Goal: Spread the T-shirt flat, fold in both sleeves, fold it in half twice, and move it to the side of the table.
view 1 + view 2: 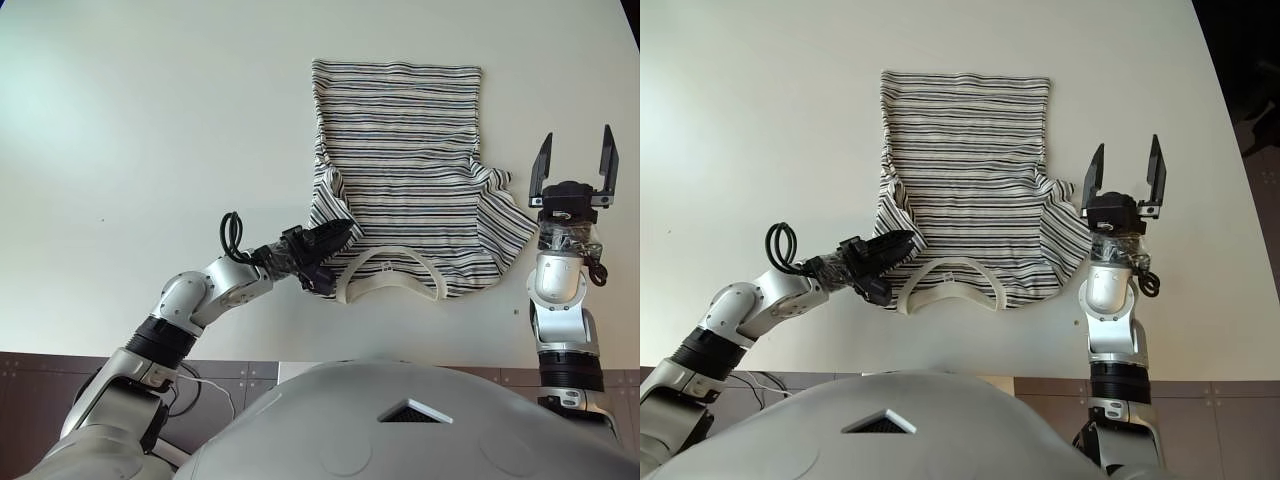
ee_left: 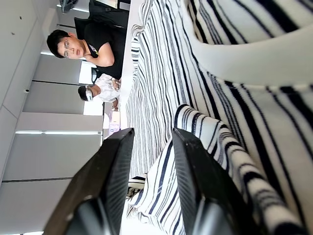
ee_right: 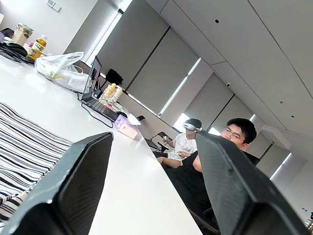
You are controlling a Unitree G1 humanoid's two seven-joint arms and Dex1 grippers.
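The T-shirt [image 1: 400, 160] lies on the white surface [image 1: 150, 120] with its collar [image 1: 352, 287] toward me and its hem [image 1: 395, 70] at the far end. The body is mostly flat. The left sleeve [image 1: 325, 195] is rumpled inward along the side seam, and the right sleeve [image 1: 505, 215] juts out in a loose flap.

My left tool [image 1: 340, 232] sits low at the shirt's left shoulder, just beside the collar. Its fingers [image 2: 195, 181] are only narrowly parted. Striped cloth shows through the gap, but I see nothing firmly nipped. My right tool [image 1: 577, 138] is spread wide with its tips pointing away from me. It stands just off the right sleeve and grips nothing.

I judge the sleeve folds to be the step in hand, starting with the left one. To do it well I should take only the top layer at the shoulder, not the collar rib and not the back panel under it. I should lift just enough to clear the surface, then carry the cloth straight inward so the fold line runs parallel to the side seam.

The bunched ridge along the left edge needs smoothing, or it will be trapped under the fold and make the later halving lumpy. My right tool could rest on the body as an anchor so the whole shirt does not slide.
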